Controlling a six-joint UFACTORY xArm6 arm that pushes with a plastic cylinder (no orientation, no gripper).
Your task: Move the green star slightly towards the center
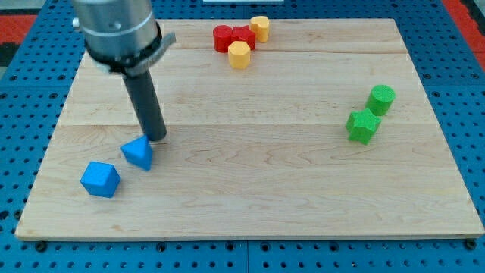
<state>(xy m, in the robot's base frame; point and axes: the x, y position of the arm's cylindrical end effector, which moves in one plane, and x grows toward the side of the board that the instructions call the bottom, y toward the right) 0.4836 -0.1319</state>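
- Green star [362,126]: a chunky, matte, bright green block with blunt points, lying flat at the view's right side of the board, well apart from my tip.
- My tip [157,138]: the lower end of a straight dark rod under a grey metal cylinder; there are no jaws to open or close. It rests on the wood at the view's left, just above the blue triangle [138,152] and touching it or nearly so.
- Blue cube [101,179]: near the triangle, toward the view's lower left, apart from it.
- Green cylinder [381,98]: short and round, just above and right of the star, touching it or nearly so.
- At the view's top centre, a red star-shaped block [232,37] sits between a yellow hexagonal block and a yellow heart-shaped one, with a red cylinder at its left, all four bunched together.
- Board [265,189]: pale wooden planks with visible grain, lying on a blue pegboard [470,114] with regular holes.
- No labels or writing can be read anywhere.
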